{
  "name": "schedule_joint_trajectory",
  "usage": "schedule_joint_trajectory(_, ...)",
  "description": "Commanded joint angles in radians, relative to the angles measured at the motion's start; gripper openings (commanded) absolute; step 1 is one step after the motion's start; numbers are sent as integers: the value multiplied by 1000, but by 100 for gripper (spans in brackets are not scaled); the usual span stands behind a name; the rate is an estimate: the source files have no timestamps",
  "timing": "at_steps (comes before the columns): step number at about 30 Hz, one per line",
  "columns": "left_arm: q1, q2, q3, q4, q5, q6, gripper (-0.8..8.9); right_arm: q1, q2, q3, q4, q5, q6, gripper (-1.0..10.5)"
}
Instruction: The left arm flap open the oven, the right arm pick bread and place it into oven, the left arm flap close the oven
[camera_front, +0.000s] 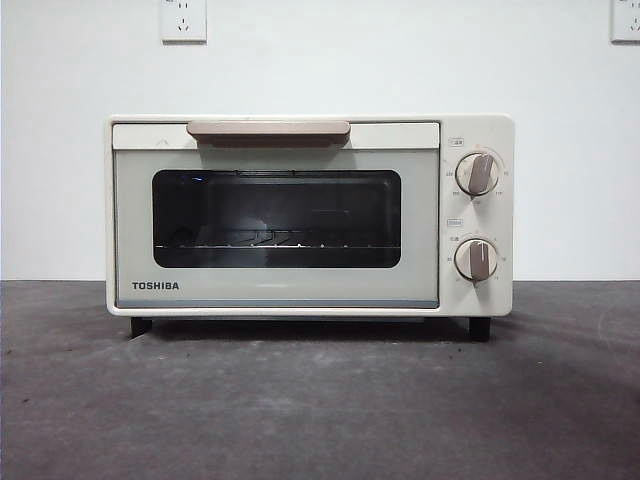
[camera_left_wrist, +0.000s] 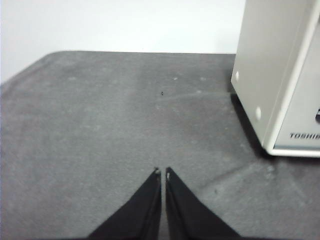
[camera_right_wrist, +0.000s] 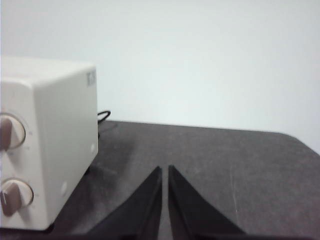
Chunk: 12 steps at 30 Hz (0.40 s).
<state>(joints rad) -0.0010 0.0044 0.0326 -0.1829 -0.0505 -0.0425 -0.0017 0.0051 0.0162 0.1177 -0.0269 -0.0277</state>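
while the toshiba toaster oven sat door-closed on the dark table, we waited.
our left gripper and right gripper hovered beside it, jaws nearly together, holding nothing.

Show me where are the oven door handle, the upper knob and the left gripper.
oven door handle (camera_front: 268, 130), front view, middle of the beige bar.
upper knob (camera_front: 478, 173), front view, centre of the knob's grip.
left gripper (camera_left_wrist: 162, 172), left wrist view, between the two black fingertips.
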Motion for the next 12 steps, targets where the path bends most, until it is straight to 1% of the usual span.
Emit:
schedule_joint_trajectory(1,1,-1,-21,-2,-5,-90,18,0,-2,-4,19,0,69,18)
schedule_joint_trajectory(3,1,-1,-21,-2,-5,-92,18,0,-2,-1,8,-11,163,18)
schedule_joint_trajectory(4,0,-1,-21,-3,-5,-96,18,0,-2,-1,8,-24,193,18)
schedule_joint_trajectory(5,0,-1,-20,-3,-5,-102,18,0,-2,-1,8,-53,239,18)
schedule_joint_trajectory(8,0,3,-8,-5,7,-114,18,0,-1,7,-8,-95,298,14)
schedule_joint_trajectory(10,0,8,8,-4,8,-159,18,0,-1,32,-54,-103,352,13)
schedule_joint_trajectory(12,-1,14,21,-4,10,-203,18,0,0,63,-101,-105,388,12)
